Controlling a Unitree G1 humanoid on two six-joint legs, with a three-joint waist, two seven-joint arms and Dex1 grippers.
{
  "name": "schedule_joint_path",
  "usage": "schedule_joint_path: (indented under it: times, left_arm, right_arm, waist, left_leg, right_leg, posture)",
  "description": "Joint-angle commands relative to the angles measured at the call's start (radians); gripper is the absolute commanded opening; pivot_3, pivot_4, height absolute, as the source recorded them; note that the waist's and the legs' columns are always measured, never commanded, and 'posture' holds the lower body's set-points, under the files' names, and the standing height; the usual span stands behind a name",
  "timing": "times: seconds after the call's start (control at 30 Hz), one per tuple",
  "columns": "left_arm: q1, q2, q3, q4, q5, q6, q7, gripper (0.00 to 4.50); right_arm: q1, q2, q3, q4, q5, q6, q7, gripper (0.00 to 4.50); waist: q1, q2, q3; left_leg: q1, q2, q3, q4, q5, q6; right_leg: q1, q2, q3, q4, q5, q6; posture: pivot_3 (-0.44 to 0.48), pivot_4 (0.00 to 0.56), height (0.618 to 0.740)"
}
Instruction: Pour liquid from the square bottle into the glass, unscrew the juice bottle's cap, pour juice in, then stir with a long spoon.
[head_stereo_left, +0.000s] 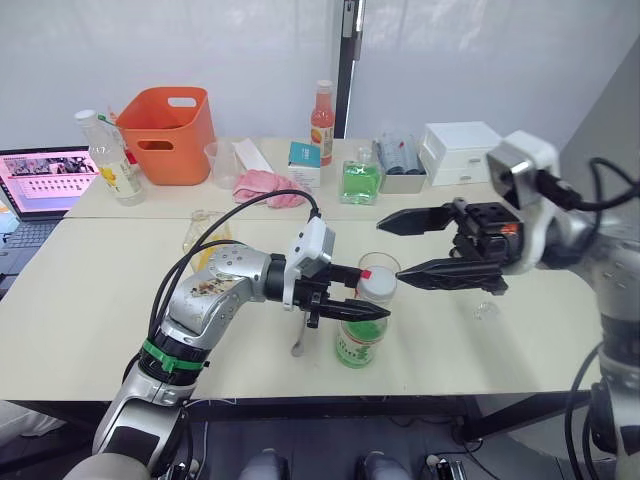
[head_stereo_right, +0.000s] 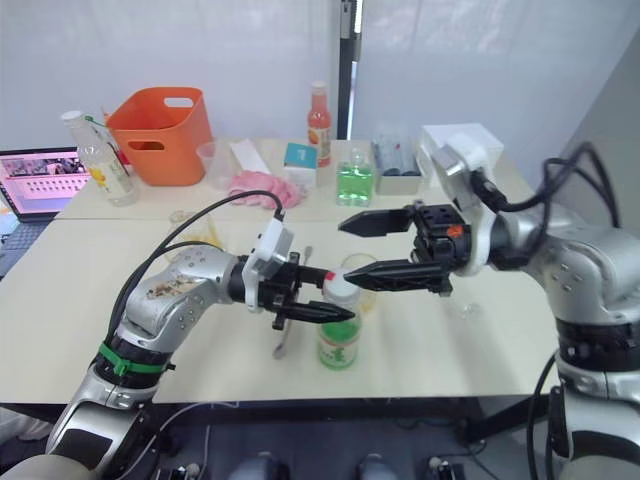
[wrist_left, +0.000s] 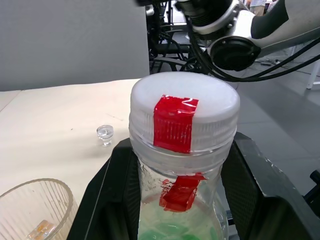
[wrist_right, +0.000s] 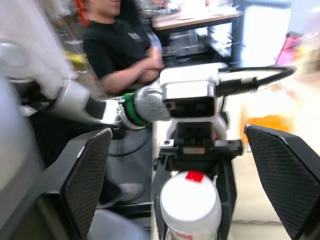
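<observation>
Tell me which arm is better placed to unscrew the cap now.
The right. The left gripper is already clamped on the juice bottle just below the cap, steadying it. The right gripper is open and lined up with the cap, fingers either side.

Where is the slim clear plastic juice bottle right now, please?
The slim clear plastic juice bottle stands near the table's front edge, held by the left gripper, just in front of the clear glass tumbler.

no legible text, juice bottle (head_stereo_left: 360, 340) label print too small to read
</observation>
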Motion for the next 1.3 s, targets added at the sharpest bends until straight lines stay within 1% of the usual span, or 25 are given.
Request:
schedule_joint_path:
  times: [0.03,0.13,0.2,0.3,0.47,0.63,0.67,0.77,1.03,1.07,1.2,1.3]
  left_arm:
    - [0.013,0.011,-0.031,0.018,0.032,0.008,-0.013,1.71]
    - [0.014,0.01,-0.031,0.022,0.031,0.004,-0.019,1.71]
    - [0.014,0.01,-0.032,0.024,0.03,0.003,-0.024,1.71]
    - [0.015,0.011,-0.033,0.025,0.028,0.003,-0.031,1.71]
    - [0.014,0.012,-0.034,0.032,0.028,-0.002,-0.043,1.71]
    - [0.012,0.013,-0.033,0.04,0.03,-0.008,-0.051,1.71]
    - [0.012,0.013,-0.033,0.041,0.03,-0.009,-0.052,1.71]
    - [0.01,0.013,-0.033,0.042,0.031,-0.009,-0.054,1.71]
    - [0.009,0.014,-0.031,0.037,0.031,-0.004,-0.051,1.71]
    - [0.009,0.014,-0.031,0.037,0.032,-0.004,-0.051,1.71]
    - [0.006,0.012,-0.032,0.038,0.032,-0.002,-0.05,1.71]
    - [0.004,0.011,-0.033,0.037,0.032,-0.001,-0.048,1.71]
  right_arm:
    - [0.098,0.031,-0.044,-0.235,0.015,0.031,-0.288,4.5]
    - [0.188,0.081,-0.061,-0.371,0.068,0.058,-0.521,4.5]
    - [0.225,0.107,-0.06,-0.42,0.106,0.063,-0.644,4.5]
    - [0.251,0.111,-0.06,-0.447,0.166,0.057,-0.756,4.5]
    - [0.28,0.083,-0.06,-0.461,0.252,0.03,-0.866,4.5]
    - [0.294,0.046,-0.05,-0.457,0.305,0.0,-0.91,4.5]
    - [0.294,0.041,-0.048,-0.454,0.312,-0.007,-0.917,3.99]
    - [0.292,0.024,-0.037,-0.447,0.33,-0.024,-0.933,3.04]
    - [0.29,0.007,-0.001,-0.438,0.354,-0.053,-0.957,0.29]
    - [0.289,0.003,0.002,-0.437,0.356,-0.056,-0.959,0.04]
    - [0.277,-0.002,0.008,-0.429,0.38,-0.083,-0.974,0.0]
    - [0.261,-0.007,-0.005,-0.432,0.424,-0.107,-0.986,0.81]
  waist:
    - [-0.002,0.0,0.0]
    - [0.0,0.0,0.0]
    - [0.0,0.0,0.0]
    - [0.0,0.0,0.0]
    - [0.0,0.0,0.0]
    - [-0.001,0.0,0.0]
    - [-0.001,0.0,0.0]
    - [-0.001,0.0,0.0]
    - [-0.001,0.0,0.0]
    - [-0.001,0.0,0.0]
    - [-0.001,0.0,0.0]
    - [-0.001,0.0,0.0]
  left_leg:
    - [0.0,0.0,0.0,0.0,0.0,0.0]
    - [0.0,0.0,0.0,0.0,0.001,-0.001]
    - [0.0,-0.001,0.0,0.001,0.001,-0.001]
    - [0.0,-0.001,0.0,0.001,0.001,-0.001]
    - [0.0,-0.001,0.0,0.0,0.001,-0.001]
    - [0.0,-0.001,0.0,0.0,0.001,-0.001]
    - [0.0,-0.001,0.0,0.0,0.001,-0.001]
    - [0.0,-0.001,0.0,0.0,0.001,-0.001]
    - [0.0,-0.001,0.0,0.0,0.001,-0.001]
    - [0.0,-0.001,0.0,0.0,0.001,-0.001]
    - [0.0,-0.001,0.0,0.0,0.001,-0.001]
    - [0.0,-0.001,0.0,0.0,0.001,-0.001]
  right_leg:
    - [0.0,0.0,0.0,0.001,0.0,0.0]
    - [0.0,0.0,0.0,0.001,0.0,0.0]
    - [0.0,0.0,0.001,0.001,0.0,0.0]
    - [0.0,0.0,0.001,0.001,0.0,0.0]
    - [0.0,0.0,0.001,0.001,0.0,0.0]
    - [0.0,0.0,0.001,0.0,0.0,0.0]
    - [0.0,0.0,0.001,0.0,0.0,0.0]
    - [0.001,0.0,0.001,0.0,0.0,0.0]
    - [0.001,0.0,0.001,0.0,0.0,0.0]
    - [0.001,0.0,0.001,0.0,0.0,0.0]
    - [0.001,0.0,0.001,0.0,0.0,0.0]
    - [0.001,0.0,0.001,0.0,0.0,0.0]
  posture:
    - [0.0,0.15,0.715]
    - [0.0,0.15,0.715]
    - [0.0,0.15,0.715]
    - [0.0,0.15,0.715]
    - [0.0,0.15,0.715]
    - [0.0,0.15,0.715]
    - [0.0,0.15,0.715]
    - [0.0,0.15,0.715]
    - [0.0,0.15,0.715]
    - [0.0,0.15,0.715]
    - [0.0,0.15,0.715]
    - [0.0,0.15,0.715]
